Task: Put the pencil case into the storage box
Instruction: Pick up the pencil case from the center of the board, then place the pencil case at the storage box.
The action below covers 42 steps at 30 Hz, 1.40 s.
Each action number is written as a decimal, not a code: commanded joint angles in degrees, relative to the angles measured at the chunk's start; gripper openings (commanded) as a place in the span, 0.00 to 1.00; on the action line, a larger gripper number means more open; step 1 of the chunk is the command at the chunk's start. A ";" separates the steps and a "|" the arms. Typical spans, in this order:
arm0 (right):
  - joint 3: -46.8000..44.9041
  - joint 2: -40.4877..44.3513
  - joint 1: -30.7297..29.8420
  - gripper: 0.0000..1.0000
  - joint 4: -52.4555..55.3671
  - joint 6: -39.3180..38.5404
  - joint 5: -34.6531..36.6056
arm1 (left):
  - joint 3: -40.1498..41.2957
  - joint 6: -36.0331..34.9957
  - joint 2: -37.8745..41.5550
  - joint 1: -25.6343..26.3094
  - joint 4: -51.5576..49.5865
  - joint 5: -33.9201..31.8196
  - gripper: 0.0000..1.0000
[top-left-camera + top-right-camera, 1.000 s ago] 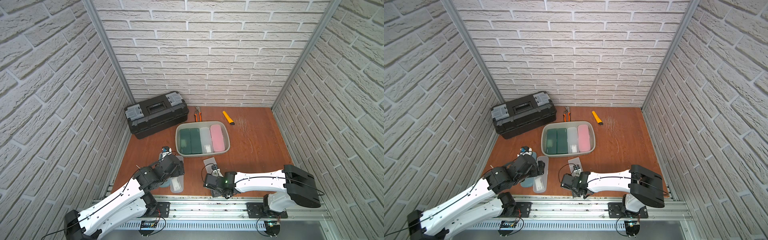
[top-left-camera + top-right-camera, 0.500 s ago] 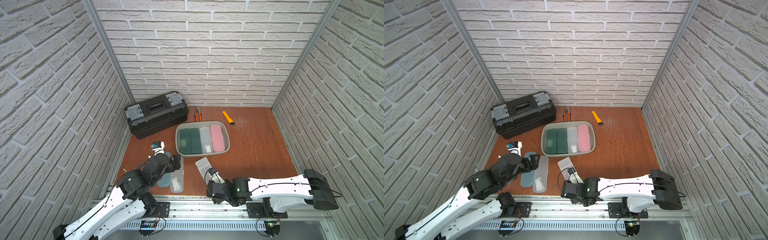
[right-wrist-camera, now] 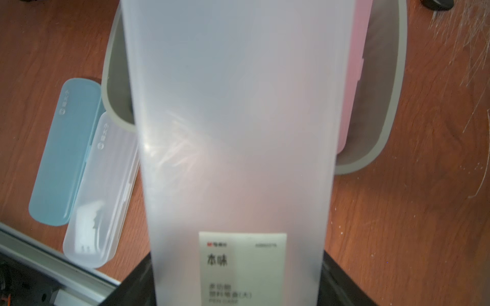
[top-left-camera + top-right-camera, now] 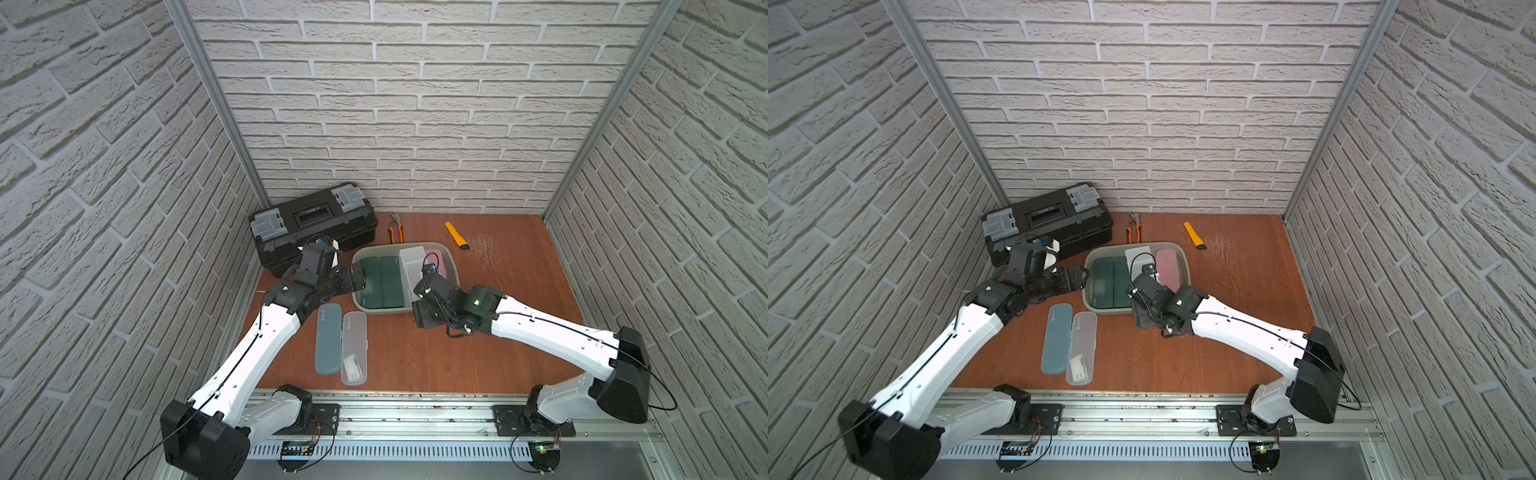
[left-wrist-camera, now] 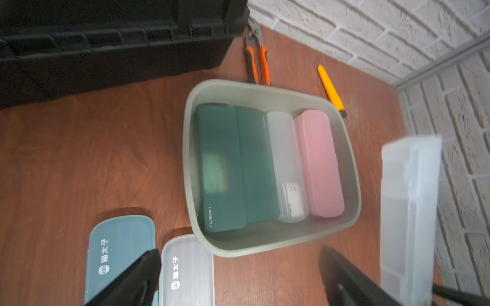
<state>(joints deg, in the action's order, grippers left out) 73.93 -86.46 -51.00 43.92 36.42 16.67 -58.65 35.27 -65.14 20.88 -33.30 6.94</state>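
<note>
Now raised, the pencil case (image 3: 238,132) pinched by right fingers (image 3: 344,286) overhangs the case-filled storage box (image 5: 186,159); left fingers (image 5: 132,278) spread.

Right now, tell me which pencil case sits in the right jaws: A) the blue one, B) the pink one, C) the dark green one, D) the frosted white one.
D: the frosted white pencil case is clamped between the right jaws in the right wrist view, above the storage box.
</note>
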 commanded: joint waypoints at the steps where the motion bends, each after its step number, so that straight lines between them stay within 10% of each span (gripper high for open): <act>1: 5.71 -4.90 3.34 0.48 1.55 -4.96 0.42 | -1.29 -3.99 -0.98 -0.45 2.98 5.63 0.99; 22: 12.97 -24.11 10.12 0.50 -1.77 -1.80 -4.22 | 13.81 2.30 8.58 -0.49 4.79 -0.48 0.99; 42: 12.44 -21.87 10.18 0.87 -3.00 -1.08 -4.13 | 18.11 5.34 15.37 -0.44 1.06 -1.39 0.99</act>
<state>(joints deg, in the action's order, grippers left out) 87.09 -111.33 -40.60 42.19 35.22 11.70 -41.78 39.94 -51.13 20.62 -31.46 6.48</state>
